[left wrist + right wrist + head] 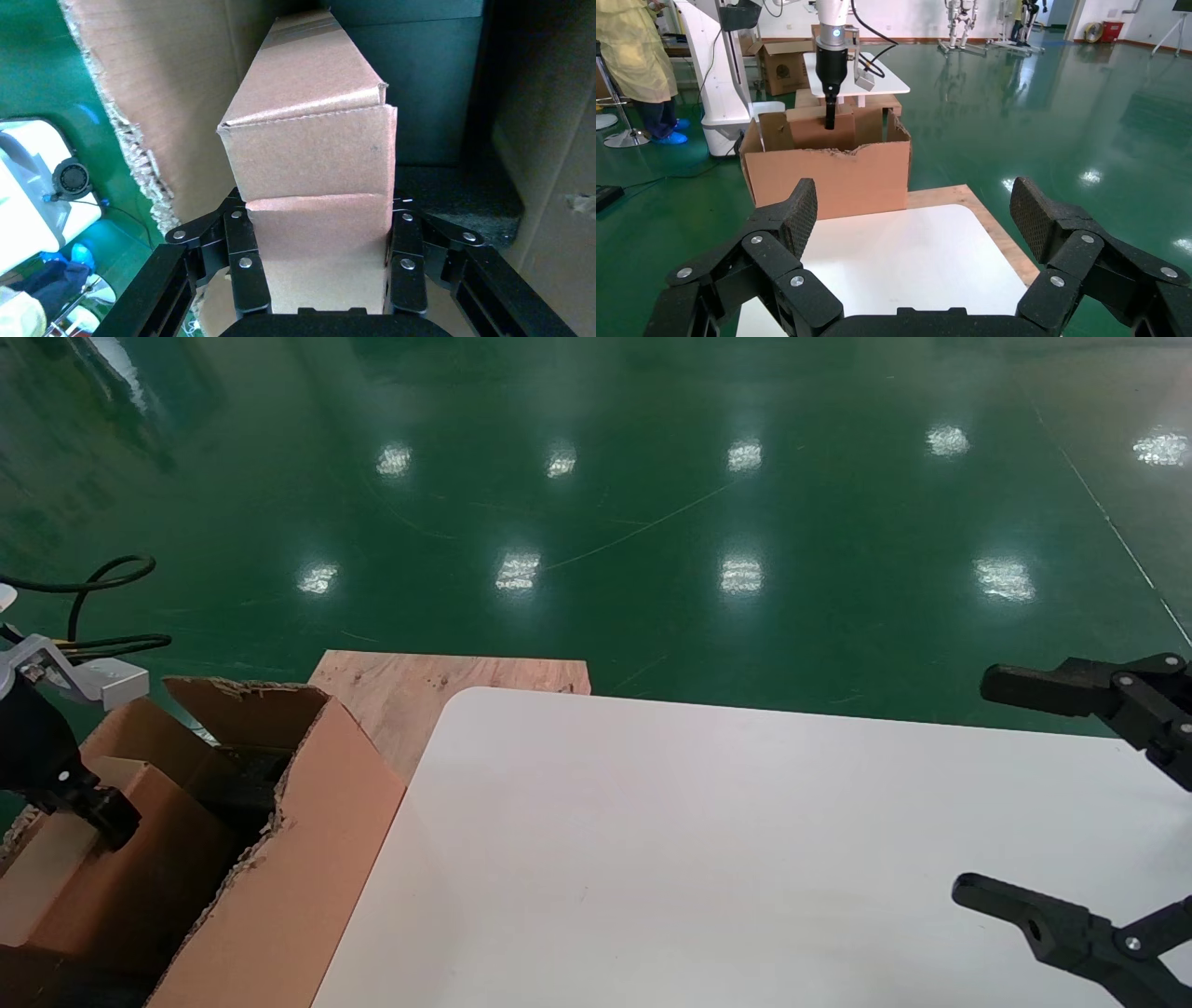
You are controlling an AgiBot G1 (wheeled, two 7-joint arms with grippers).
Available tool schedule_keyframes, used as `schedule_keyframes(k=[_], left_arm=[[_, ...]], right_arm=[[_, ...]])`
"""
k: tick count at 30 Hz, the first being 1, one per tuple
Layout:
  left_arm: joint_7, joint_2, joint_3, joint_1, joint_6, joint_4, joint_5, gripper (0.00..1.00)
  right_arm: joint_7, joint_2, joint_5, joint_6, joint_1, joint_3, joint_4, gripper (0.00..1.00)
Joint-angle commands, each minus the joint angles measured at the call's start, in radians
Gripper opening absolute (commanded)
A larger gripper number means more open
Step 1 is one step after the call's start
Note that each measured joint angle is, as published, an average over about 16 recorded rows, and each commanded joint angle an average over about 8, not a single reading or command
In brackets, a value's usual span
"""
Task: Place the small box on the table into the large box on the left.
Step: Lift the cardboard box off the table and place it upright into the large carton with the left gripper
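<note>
Cardboard dominates the work area: the large box [307, 840], a corrugated carton with ragged torn flaps and a dark interior, serves as the reference landmark throughout. Beside the carton lies the table [745, 859], its white top bare near the rounded corner, and a light wooden board [438, 686] shows behind the carton's far flap. Inside the carton hangs the small box [313, 203], held upright by the left gripper [316, 270], whose fingers are clamped against its two opposite sides; the face between them shows a crease, which suggests the grip is firm enough to buckle the wall. The left wrist view shows the small box close to one torn carton wall, with the dark floor of the carton below it — whether its lower end touches that floor cannot be told. Well away from the carton, over the far side of the table, the right gripper [1043, 803] is parked with its fingers spread wide and nothing between them. Hazards, as judged: release from height may let the small box topple or lean against the wall; a descent off line may snag the ragged flap edge; a tighter grip may crush the box further — a sideways withdrawal may drag the flap.
</note>
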Motion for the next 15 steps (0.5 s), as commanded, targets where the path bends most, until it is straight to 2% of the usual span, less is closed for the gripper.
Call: schedule_keyframes(k=[1, 15], left_arm=[[-0.002, 0.000, 0.001, 0.002, -0.001, 0.003, 0.002, 0.00], [-0.010, -0.022, 0.017, 0.026, -0.027, 0.012, 0.024, 0.00]], right_arm=[[0.000, 0.000, 0.000, 0.000, 0.000, 0.000, 0.000, 1.00], [0.000, 0.000, 0.000, 0.000, 0.000, 0.000, 0.000, 1.00]])
